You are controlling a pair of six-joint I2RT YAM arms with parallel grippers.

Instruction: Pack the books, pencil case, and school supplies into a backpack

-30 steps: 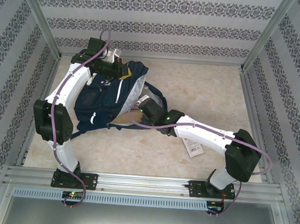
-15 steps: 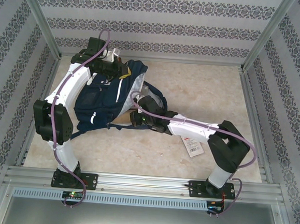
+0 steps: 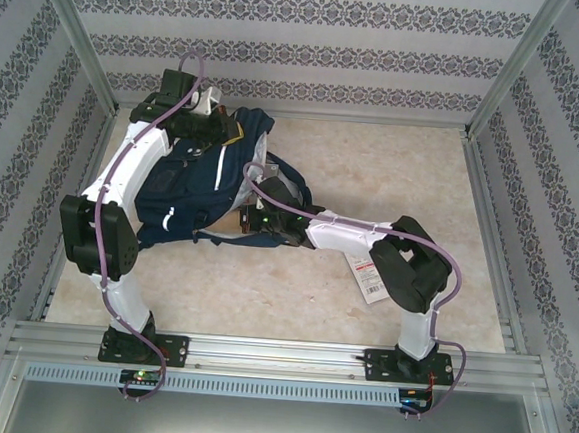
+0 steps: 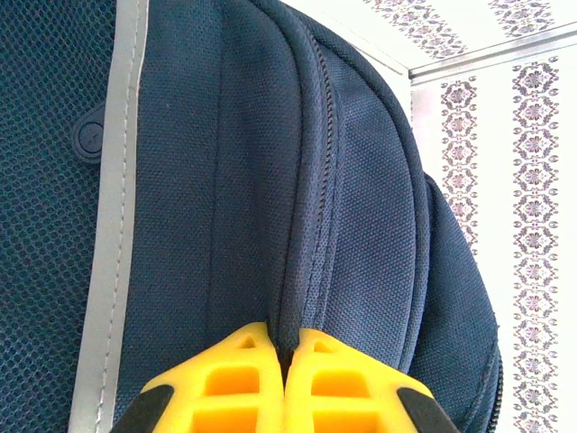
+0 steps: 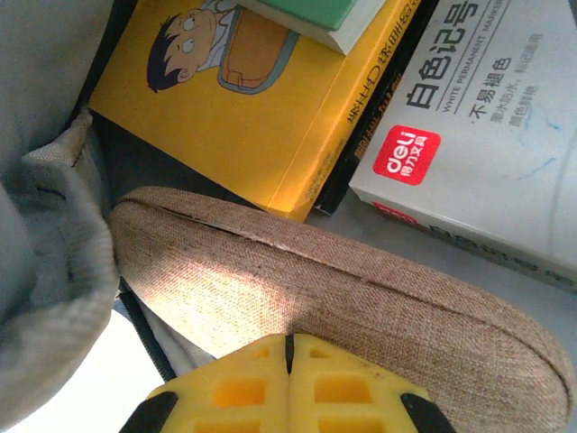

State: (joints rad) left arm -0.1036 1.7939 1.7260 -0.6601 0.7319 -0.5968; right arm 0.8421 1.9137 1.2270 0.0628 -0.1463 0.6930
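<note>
A: Site type?
B: Lab-built robot test cell. Aluminium frame posts (image 3: pixel 75 34) left and right; patterned wallpaper panels (image 3: pixel 304 37) close the far side.
A: Work surface?
B: Marble-look tabletop (image 3: pixel 403 175). Slotted metal rail (image 3: pixel 279 354) along the near edge, two arm bases (image 3: pixel 139 345) bolted on.

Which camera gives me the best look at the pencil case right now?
Right wrist: the tan pencil case lies close across the frame, seam visible, beside the yellow book. Top external offers at most a tan sliver at the backpack mouth; left wrist faces the backpack's outer fabric.
</note>
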